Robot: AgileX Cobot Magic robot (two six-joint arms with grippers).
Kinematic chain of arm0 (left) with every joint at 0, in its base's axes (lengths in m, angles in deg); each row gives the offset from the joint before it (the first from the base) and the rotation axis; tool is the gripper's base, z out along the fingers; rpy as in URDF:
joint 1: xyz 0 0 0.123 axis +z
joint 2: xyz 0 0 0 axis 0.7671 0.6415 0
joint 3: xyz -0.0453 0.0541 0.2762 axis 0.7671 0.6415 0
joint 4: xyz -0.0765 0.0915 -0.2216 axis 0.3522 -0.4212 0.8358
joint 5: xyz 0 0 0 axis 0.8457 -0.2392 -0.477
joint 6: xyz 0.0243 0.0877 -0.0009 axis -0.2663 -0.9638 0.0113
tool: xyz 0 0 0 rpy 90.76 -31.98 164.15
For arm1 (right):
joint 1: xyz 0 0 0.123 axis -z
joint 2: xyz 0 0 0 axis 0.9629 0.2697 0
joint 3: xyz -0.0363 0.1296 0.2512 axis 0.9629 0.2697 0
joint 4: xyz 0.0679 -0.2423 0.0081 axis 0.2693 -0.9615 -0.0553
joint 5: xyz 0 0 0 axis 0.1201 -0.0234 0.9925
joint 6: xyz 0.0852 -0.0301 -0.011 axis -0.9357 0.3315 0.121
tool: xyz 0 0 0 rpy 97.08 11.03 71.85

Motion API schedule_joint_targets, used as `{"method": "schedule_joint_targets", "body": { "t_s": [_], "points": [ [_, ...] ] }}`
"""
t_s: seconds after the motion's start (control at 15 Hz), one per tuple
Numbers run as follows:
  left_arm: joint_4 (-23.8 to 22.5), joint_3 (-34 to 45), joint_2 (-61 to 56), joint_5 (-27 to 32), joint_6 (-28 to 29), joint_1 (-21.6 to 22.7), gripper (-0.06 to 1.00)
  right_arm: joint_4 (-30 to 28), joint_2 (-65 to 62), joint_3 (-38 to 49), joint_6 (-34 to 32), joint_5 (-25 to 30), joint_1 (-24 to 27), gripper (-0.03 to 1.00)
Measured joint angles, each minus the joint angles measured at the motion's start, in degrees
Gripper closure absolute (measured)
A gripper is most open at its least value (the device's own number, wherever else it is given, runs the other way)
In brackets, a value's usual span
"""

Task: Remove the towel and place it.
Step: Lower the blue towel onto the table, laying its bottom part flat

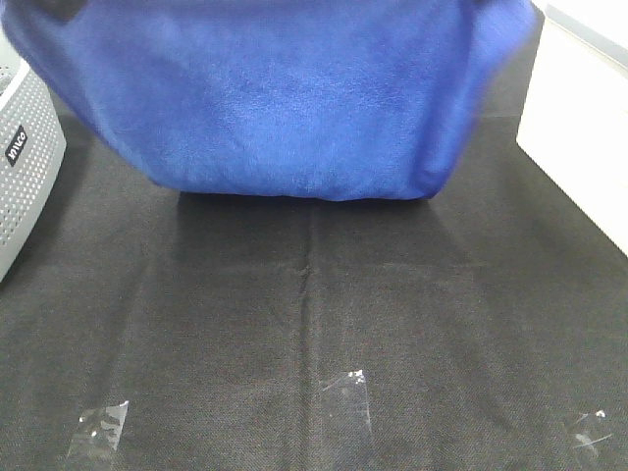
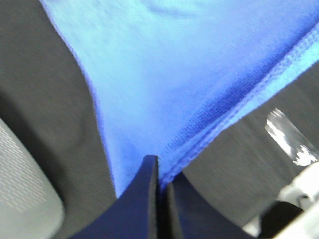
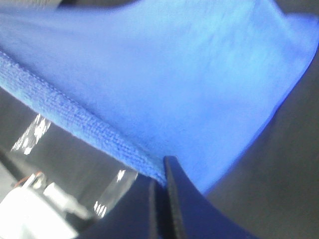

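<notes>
A bright blue towel [image 1: 294, 98] hung stretched wide across the upper part of the high camera's view, above a black woven table covering [image 1: 314, 324]. Its top ran out of the picture, and its lower edge sagged in a soft curve over the far part of the table, with a shadow just beneath. Whether that lower edge touched the covering could not be told.

In the left wrist view, the left gripper [image 2: 159, 172] had its dark jaws pressed together on the towel's stitched edge near a corner, the cloth fanning away from the pinch. In the right wrist view, the right gripper [image 3: 160, 172] likewise had its jaws closed tight on a stitched corner of the towel, the fabric spreading out beyond it.

A grey perforated bin [image 1: 25, 167] stood at the left edge of the table, and a white surface [image 1: 579, 128] lay along the right side. Three pieces of clear tape [image 1: 348, 392] were stuck to the covering along the near side.
</notes>
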Motion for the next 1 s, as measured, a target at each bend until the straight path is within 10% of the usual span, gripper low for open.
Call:
{"method": "schedule_joint_targets", "body": {
  "t_s": [0.67, 1.0],
  "points": [
    [1.09, 18.62, -14.90, -0.52, 13.75, -12.49, 0.94, 4.64, -19.08, 25.84, -0.06, -0.11, 0.00, 0.96],
    [9.34, 28.71, -18.51, -1.09, 15.07, -12.66, 0.94, 5.90, -23.78, 32.60, -0.74, -0.17, 0.00, 0.96]
  ]
}}
